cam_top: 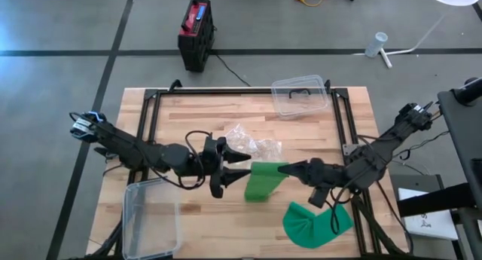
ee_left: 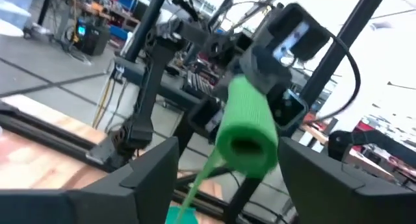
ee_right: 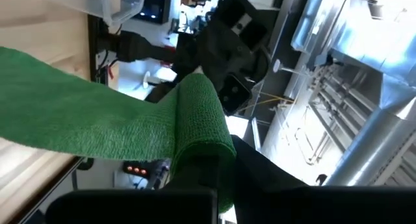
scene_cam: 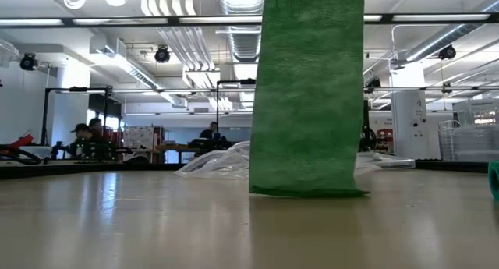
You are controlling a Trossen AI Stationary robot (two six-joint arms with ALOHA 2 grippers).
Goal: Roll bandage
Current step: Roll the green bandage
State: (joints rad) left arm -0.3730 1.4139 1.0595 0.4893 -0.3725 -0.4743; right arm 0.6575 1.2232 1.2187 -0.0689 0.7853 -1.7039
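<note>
My right gripper [cam_top: 295,169] is shut on a green bandage roll [cam_top: 271,168] above the table's middle; the roll also shows in the right wrist view [ee_right: 200,120]. A wide green strip [scene_cam: 308,90] hangs from the roll, and its lower fold [scene_cam: 308,191] rests on the table. More green bandage [cam_top: 316,224] lies in a heap near the front right. My left gripper [cam_top: 245,166] is open and level. It faces the roll's free end [ee_left: 246,146] at close range, with a finger on either side of that end in its own view. My right gripper pinches the roll's right end [ee_right: 195,160] between its two fingers. The fingers come level from the table's right and lie along the roll. The roll is lifted clear and about level, and the strip hangs from it down to the table.
A clear plastic box [cam_top: 300,96] stands at the far edge and another [cam_top: 151,215] at the front left. A crumpled clear plastic bag [cam_top: 252,145] lies just behind the grippers. A black and red box [cam_top: 196,34] stands on the floor beyond the table.
</note>
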